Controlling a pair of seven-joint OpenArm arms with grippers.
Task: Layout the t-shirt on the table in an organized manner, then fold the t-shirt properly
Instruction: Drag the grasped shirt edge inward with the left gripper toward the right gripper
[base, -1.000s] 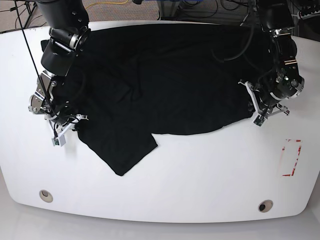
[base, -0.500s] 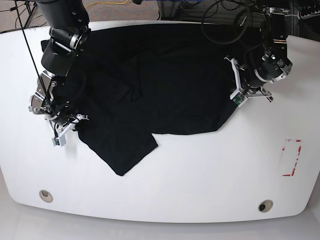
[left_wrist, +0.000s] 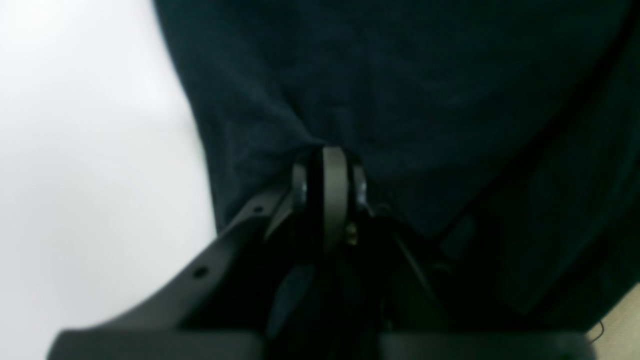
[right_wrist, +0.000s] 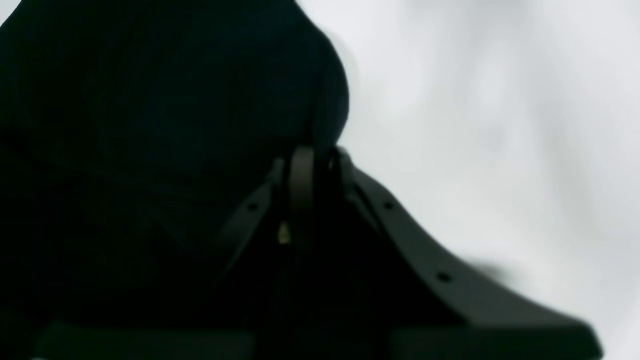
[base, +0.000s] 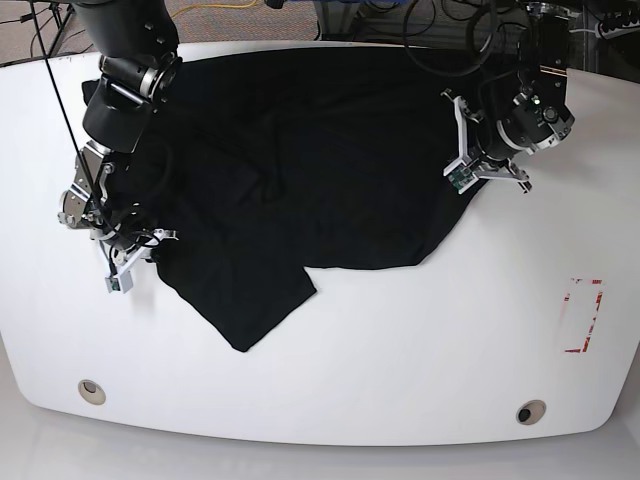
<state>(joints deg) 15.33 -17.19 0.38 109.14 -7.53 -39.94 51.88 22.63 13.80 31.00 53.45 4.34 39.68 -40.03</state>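
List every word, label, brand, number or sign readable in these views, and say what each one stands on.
No readable text in any view.
t-shirt: plain black, no print or label showing.
table: no writing; only a red-and-white tape rectangle, which carries no letters or numbers.
left gripper and right gripper: small tags near the fingertips, too small to read in the base view; both wrist views are too blurred to show any marking.

Left pincer (base: 478, 172) moved inward/up w/ t-shirt (base: 310, 160) edge, seemingly gripped; edge pulled in.
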